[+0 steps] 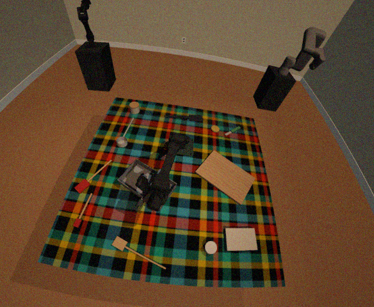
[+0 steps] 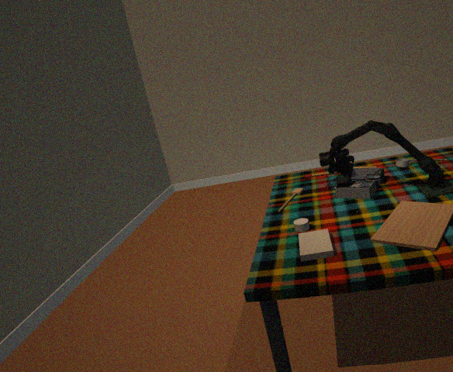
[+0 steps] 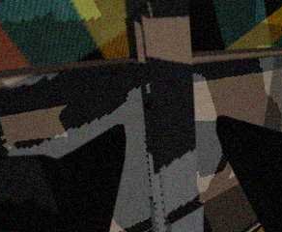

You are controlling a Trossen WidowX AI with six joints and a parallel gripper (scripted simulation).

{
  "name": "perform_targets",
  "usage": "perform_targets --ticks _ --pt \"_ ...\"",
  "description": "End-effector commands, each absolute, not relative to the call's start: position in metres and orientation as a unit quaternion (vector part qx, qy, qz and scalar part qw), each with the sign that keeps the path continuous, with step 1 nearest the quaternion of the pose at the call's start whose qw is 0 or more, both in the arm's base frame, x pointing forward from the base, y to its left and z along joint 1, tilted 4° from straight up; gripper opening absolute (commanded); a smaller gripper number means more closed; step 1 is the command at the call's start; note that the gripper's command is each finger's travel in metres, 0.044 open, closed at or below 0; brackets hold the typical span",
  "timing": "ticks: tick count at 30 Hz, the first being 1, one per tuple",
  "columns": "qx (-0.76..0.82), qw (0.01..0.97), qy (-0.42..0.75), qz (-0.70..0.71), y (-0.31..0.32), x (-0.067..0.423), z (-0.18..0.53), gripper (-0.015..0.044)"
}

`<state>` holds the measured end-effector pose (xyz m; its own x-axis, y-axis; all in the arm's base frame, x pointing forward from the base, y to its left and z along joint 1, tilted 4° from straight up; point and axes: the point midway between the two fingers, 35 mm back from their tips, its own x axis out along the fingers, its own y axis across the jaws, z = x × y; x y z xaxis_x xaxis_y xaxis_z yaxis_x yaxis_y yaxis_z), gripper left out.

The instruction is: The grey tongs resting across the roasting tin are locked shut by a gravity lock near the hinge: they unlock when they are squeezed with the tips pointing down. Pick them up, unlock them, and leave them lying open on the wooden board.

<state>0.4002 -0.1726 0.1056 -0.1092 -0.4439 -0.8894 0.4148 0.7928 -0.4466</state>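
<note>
gripper (image 1: 146, 188): low over the near end of the roasting tin, fingers parted about halfway, nothing clamped between them; dark fingers fill the lower left and lower right of the wrist view
grey tongs (image 3: 136, 159): lie across the roasting tin right under the gripper, between its two fingers; handle end runs out past the tin rim; tips side partly hidden by the gripper body, arms look together
roasting tin (image 1: 131, 174): directly beneath the gripper, grey, rim crosses the upper wrist view; sits on the plaid cloth
wooden board (image 1: 225, 175): well off to one side of the gripper, flat on the cloth, nothing on it
arm (image 2: 383, 134): arches up from its base behind the tin, then down to the gripper
plaid cloth (image 1: 180, 231): covers the table under everything
red spatula (image 1: 82, 185): on the far side of the tin from the board, wood handle
white slab (image 1: 241, 239): well apart from the gripper, toward the near cloth edge, with a white round pot (image 1: 211, 246) just beside it
ladle (image 1: 122, 141): beyond the tin, near the arm base side
writing/brands: none readable on anything; pictures dim and grainy
</note>
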Motion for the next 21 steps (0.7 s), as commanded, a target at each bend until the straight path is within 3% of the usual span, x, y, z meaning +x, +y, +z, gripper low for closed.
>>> perform_targets --ticks 1,12,18,21 --pt "-0.011 0.665 0.674 -0.32 -0.175 0.398 0.099 0.026" --pt "-0.012 0.665 0.674 -0.321 -0.181 0.394 0.085 0.026" --pt "-0.01 0.667 0.672 -0.321 -0.18 0.396 0.089 0.0103" --pt "-0.01 0.667 0.672 -0.321 -0.18 0.396 0.089 0.0082"
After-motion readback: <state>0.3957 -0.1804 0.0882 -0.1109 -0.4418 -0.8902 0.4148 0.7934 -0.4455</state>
